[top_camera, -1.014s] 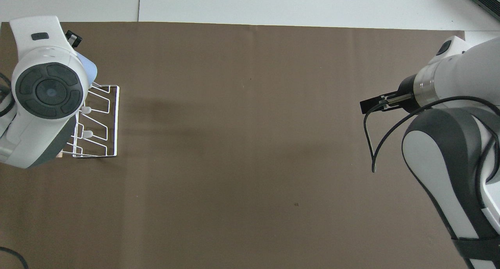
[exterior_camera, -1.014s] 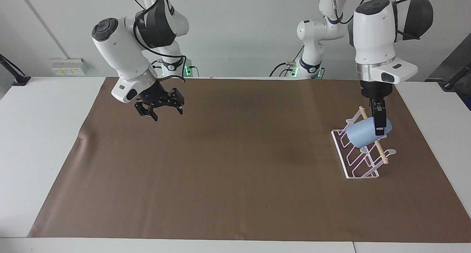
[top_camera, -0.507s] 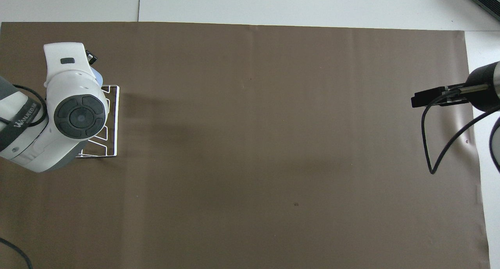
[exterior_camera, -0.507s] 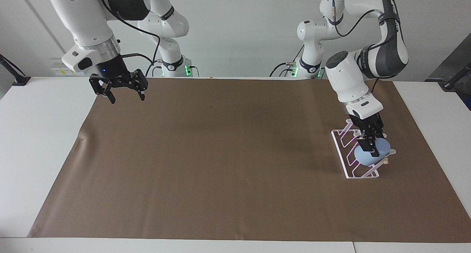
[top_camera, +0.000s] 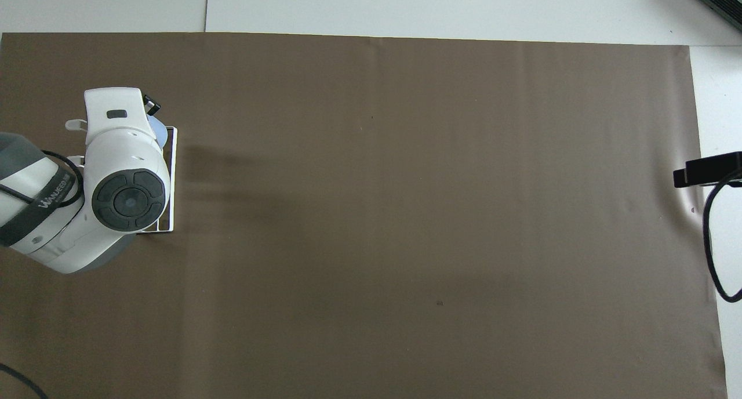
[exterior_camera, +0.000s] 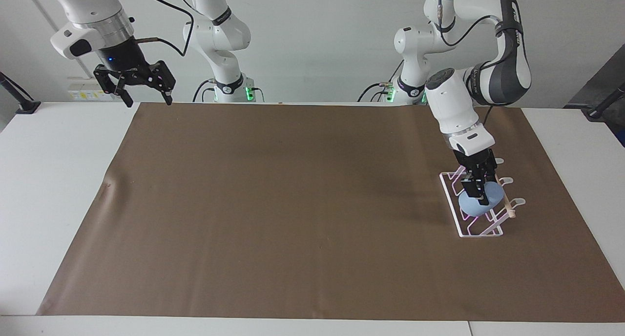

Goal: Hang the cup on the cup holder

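A brown mat (exterior_camera: 293,204) covers most of my white table (exterior_camera: 53,189). A plain pale wall (exterior_camera: 317,33) rises at the table's edge, carrying a socket strip (exterior_camera: 90,88).

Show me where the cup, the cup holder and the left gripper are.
cup (exterior_camera: 471,207), facing view, on its light blue side wall.
cup holder (exterior_camera: 451,204), facing view, on the white wire base edge.
left gripper (exterior_camera: 479,195), facing view, between its fingertips at the cup.

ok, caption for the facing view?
Left gripper sets blue cup on white rack; right gripper waits, open.
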Controlling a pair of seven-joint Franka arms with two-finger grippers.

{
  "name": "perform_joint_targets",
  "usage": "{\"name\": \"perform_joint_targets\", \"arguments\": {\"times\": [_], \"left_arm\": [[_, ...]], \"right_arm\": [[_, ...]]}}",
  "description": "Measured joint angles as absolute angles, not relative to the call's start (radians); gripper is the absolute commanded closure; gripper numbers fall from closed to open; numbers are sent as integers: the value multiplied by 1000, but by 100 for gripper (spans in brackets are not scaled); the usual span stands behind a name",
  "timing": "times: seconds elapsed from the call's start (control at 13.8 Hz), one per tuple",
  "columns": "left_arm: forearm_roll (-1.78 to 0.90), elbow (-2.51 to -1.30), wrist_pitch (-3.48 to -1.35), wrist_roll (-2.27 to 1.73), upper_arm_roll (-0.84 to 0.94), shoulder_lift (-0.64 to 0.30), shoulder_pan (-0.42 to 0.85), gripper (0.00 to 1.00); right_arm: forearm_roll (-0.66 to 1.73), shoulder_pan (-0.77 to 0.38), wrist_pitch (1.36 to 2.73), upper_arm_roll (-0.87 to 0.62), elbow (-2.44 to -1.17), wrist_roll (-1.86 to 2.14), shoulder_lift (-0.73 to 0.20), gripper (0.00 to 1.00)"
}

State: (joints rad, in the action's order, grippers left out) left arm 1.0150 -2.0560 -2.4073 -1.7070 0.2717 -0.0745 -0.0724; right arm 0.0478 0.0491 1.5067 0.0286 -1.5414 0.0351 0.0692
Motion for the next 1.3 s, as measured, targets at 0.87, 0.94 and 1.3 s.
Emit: {"name": "perform_joint_targets", "arguments": {"times": [0.87, 0.94, 1.3], "left_arm": [[1016, -2046, -2387, -1707, 284, -54, -67, 0], [1016, -2038, -2377, -1707, 288, -51, -58, 0], [897, -1999, -2327, -1683, 321, -16, -11, 0]], "right_arm": [[13, 53, 1511, 24, -1544, -20, 75, 0], [13, 53, 1511, 24, -1546, -20, 75, 0], [12, 12, 1511, 101, -1547, -20, 68, 0]]}}
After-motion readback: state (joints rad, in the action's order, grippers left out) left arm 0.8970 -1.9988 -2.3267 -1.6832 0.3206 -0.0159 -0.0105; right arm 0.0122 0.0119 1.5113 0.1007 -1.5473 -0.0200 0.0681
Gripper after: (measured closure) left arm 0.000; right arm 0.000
